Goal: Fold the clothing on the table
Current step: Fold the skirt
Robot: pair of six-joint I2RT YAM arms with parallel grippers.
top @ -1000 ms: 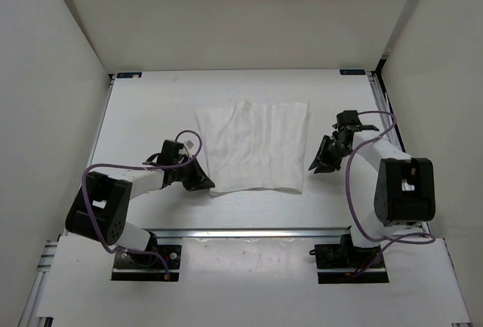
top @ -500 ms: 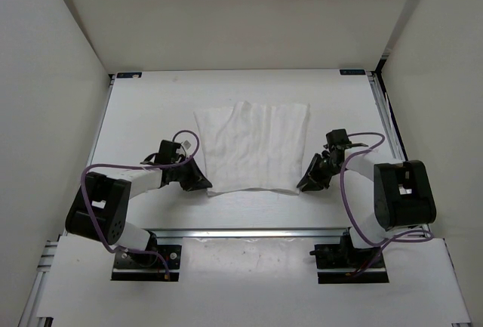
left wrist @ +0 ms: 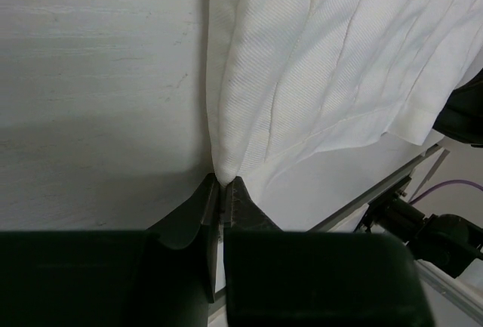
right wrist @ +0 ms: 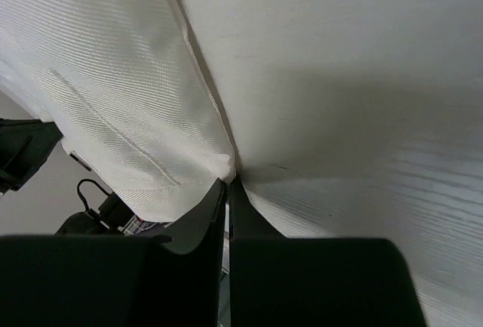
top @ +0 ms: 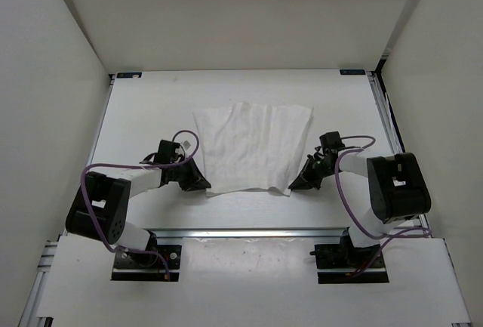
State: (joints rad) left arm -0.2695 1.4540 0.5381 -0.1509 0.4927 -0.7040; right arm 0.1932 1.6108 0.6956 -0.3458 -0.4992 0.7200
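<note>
Clothing (left wrist: 317,63) ran off both wrist views' top edges, corner tips hidden inside the pinching left claw (left wrist: 221,183) and right claw (right wrist: 229,182)

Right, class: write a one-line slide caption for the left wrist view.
The left gripper, shut, pinches a corner of the creased white clothing lying on the table.

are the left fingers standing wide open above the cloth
No, the left wrist view shows the left fingers pinched together on a corner of the clothing lying on the table.
</note>
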